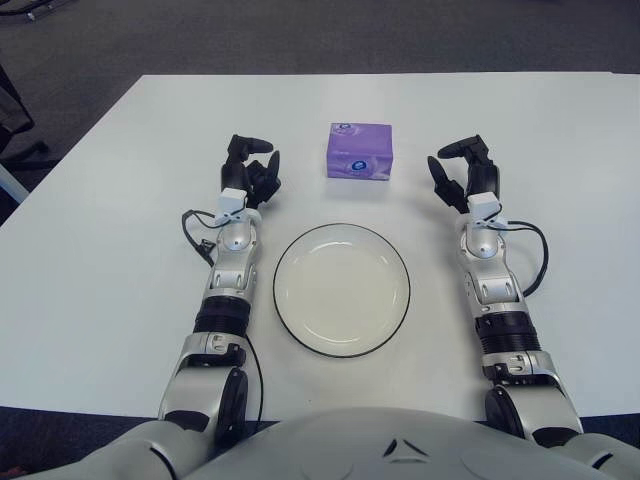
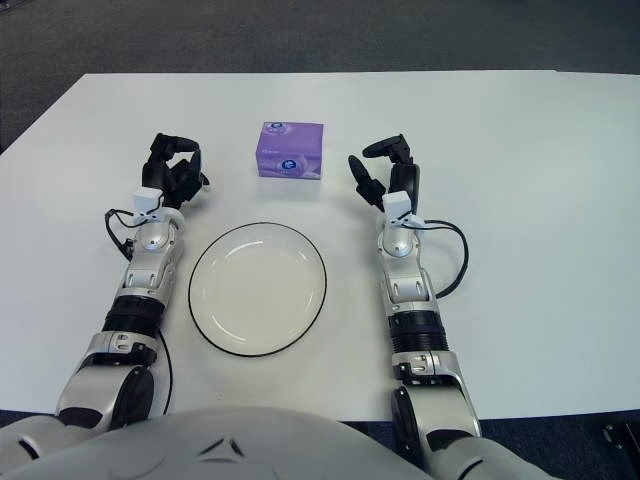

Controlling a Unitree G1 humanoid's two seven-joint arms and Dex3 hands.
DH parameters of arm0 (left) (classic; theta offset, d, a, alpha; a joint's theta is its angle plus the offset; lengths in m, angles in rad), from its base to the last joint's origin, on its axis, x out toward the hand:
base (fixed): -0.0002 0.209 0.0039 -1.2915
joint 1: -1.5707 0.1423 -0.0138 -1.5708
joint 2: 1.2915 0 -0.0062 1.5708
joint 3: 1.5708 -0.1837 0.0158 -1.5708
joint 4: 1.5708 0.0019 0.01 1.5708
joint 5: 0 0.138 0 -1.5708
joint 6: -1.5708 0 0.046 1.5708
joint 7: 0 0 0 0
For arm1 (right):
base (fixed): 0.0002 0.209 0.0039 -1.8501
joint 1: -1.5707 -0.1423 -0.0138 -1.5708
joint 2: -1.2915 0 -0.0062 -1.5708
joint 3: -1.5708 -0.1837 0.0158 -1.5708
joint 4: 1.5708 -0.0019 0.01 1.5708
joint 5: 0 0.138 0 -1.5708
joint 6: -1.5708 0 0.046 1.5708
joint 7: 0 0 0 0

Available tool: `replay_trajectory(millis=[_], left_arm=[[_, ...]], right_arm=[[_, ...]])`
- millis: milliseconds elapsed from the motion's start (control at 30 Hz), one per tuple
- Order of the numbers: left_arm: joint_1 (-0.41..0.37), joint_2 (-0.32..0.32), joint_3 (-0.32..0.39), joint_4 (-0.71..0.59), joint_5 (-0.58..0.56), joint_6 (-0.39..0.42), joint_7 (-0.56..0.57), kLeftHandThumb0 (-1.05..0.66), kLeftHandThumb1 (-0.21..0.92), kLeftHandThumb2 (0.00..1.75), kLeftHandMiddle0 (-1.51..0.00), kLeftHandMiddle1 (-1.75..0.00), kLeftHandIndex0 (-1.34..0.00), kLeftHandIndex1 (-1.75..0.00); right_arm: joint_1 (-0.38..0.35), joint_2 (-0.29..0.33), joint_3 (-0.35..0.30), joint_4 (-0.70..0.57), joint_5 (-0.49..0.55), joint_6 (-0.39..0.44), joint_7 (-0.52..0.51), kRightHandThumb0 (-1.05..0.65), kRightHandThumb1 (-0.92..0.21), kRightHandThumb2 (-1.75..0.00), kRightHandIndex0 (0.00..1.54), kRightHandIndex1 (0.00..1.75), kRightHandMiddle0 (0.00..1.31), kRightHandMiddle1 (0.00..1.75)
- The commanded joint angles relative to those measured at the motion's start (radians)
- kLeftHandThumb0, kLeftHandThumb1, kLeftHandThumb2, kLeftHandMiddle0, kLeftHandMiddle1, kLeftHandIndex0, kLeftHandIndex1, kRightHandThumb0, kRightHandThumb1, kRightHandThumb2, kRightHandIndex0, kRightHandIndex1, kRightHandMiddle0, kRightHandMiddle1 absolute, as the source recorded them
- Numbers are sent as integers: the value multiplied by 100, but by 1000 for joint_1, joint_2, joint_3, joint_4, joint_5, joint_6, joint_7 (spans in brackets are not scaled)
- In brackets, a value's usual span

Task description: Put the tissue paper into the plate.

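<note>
Seemingly before any reach, both the left hand and right hand hovered empty with fingers loosely curled, flanking the purple tissue paper pack at upper centre, above the empty plate; grasping comes next.

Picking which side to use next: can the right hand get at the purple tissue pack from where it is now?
Probably yes. The right hand shows just right of the tissue pack, fingers open and holding nothing, with only bare table between them. The plate lies nearer the robot, out of that path.
</note>
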Motion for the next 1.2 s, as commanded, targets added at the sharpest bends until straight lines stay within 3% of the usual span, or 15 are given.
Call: replay_trajectory(millis=[0, 533, 800, 1167], left_arm=[[112, -6, 2, 81, 4, -10, 2, -37, 83, 47, -83, -175, -43, -155], [106, 4, 4, 99, 1, -7, -5, -36, 86, 41, -81, -175, -43, -153], [99, 6, 6, 113, -1, -13, -7, -36, 89, 36, -80, -175, -43, -153], [94, 7, 6, 127, -1, -21, -6, -36, 91, 34, -78, -175, -43, -152]], right_arm=[[110, 23, -2, 36, 8, -4, 3, -35, -92, -37, 94, 33, 35, 157], [91, 16, -7, 52, -5, -33, -10, -35, -92, -37, 93, 35, 35, 157], [24, -33, 29, 101, -135, -123, -97, -35, -92, -38, 93, 36, 34, 158], [-50, -74, 51, 57, -225, -65, -98, -35, -92, -41, 88, 36, 31, 162]])
